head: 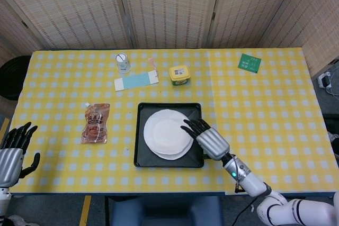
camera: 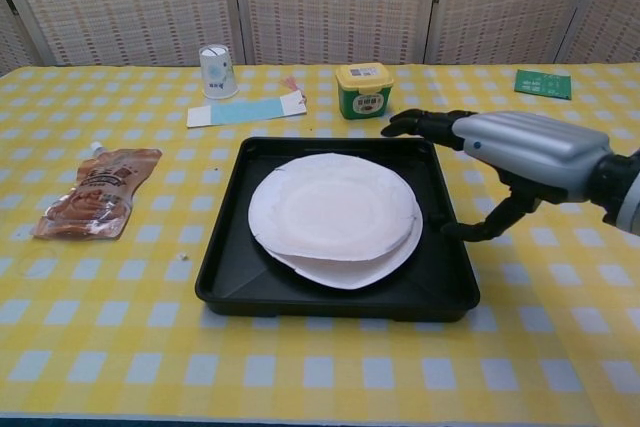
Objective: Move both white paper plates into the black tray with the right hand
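Fingers (camera: 420, 123) of the right hand (camera: 505, 152) are stretching out flat and spread, holding nothing, with the thumb hanging down over the black tray's edge. Only the chest view is showing that gap: the palm is hovering off the tray's right rim, and the thumb tip is reaching over the tray wall. From the head view the same right hand (head: 209, 137) is appearing to overlap the tray's right edge (head: 200, 108), its fingertips near the plates, and whether it is touching anything cannot be told from there.

Directly to the hand's left, both white paper plates are lying inside the tray, stacked. The upper plate (camera: 330, 205) is sitting slightly offset over the lower plate (camera: 350, 272), whose edge is peeking out on the near side.

Beyond the hand's fingertips, a small yellow tub (camera: 363, 89) is standing on the counter (camera: 120, 347). Farther left are lying a blue-and-white card (camera: 245, 111), a paper cup (camera: 216, 70) and a brown pouch (camera: 93, 191). A green packet (camera: 544, 83) is resting far behind the hand.

Only the head view is catching the left hand (head: 13, 149), well apart at the counter's far left edge, fingers spread and empty.
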`<state>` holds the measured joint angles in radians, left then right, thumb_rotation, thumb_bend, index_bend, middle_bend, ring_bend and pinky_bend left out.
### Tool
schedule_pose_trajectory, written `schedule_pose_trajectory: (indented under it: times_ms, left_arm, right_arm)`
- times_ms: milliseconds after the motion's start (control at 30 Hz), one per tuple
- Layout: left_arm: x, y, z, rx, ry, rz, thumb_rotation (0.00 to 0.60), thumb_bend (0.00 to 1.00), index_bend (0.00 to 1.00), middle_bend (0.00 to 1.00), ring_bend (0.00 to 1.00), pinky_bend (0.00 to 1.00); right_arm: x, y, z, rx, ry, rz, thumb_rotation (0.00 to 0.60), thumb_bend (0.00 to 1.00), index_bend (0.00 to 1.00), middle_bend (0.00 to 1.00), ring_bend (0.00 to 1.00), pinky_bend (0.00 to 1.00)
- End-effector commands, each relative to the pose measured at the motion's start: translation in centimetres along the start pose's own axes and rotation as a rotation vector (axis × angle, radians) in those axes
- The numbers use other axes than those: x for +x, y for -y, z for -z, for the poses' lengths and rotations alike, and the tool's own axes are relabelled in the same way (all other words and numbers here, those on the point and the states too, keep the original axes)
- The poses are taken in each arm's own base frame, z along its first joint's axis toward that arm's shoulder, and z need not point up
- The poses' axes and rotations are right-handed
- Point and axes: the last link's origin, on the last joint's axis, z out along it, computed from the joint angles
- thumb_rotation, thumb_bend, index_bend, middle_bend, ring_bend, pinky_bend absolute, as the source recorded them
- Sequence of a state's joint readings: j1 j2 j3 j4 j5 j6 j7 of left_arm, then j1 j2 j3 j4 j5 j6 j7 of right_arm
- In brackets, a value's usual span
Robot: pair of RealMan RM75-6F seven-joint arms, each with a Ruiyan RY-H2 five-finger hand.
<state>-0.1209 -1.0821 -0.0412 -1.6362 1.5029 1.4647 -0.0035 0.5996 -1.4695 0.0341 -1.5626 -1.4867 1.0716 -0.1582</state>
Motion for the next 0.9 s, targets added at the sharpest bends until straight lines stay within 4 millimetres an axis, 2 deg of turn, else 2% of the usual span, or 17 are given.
schedule_pose_trajectory:
  times_ms: [33,167,267,333,533,633,900]
  left_arm:
    - [-0.1,-0.1,-0.1,-0.004,0.002,-0.006,0.6,0.55,0.0,0.0,0.0,0.0]
    - [-0.2,-0.2,-0.1,-0.011,-0.005,-0.016,0.6,0.55,0.0,0.0,0.0,0.0]
    - [-0.4,-0.3,-0.1,-0.014,-0.006,-0.03,0.6,0.55,0.0,0.0,0.0,0.0]
    - [-0.6,-0.5,-0.2,-0.015,0.001,-0.032,0.6,0.55,0.0,0.0,0.0,0.0]
    - [-1.2,-1.2,-0.2,-0.041,0.005,-0.057,0.6,0.55,0.0,0.0,0.0,0.0]
    - [-1.5,-1.4,-0.3,-0.045,0.007,-0.066,0.6,0.55,0.0,0.0,0.0,0.0]
    - [-1.8,-2.1,-0.1,-0.062,-0.005,-0.083,0.6,0.55,0.0,0.0,0.0,0.0]
  right_arm:
    - [2.1,-2.0,4.5,-0.074,-0.136,0.002,0.6,0.33,0.0,0.0,0.0,0.0]
    - [3.6,-4.1,10.0,-0.194,-0.222,0.051,0.6,0.33,0.0,0.0,0.0,0.0]
    - [4.2,-5.2,13.7,-0.282,-0.238,0.083,0.6,0.33,0.0,0.0,0.0,0.0]
    - [4.3,-6.0,16.8,-0.366,-0.242,0.1,0.6,0.33,0.0,0.0,0.0,0.0]
    - [4.0,-7.7,22.9,-0.536,-0.209,0.067,0.6,0.32,0.0,0.0,0.0,0.0]
    - [4.0,-8.4,24.2,-0.564,-0.186,0.048,0.6,0.32,0.0,0.0,0.0,0.0]
    - [4.6,-8.4,24.9,-0.547,-0.205,0.039,0.6,0.32,0.0,0.0,0.0,0.0]
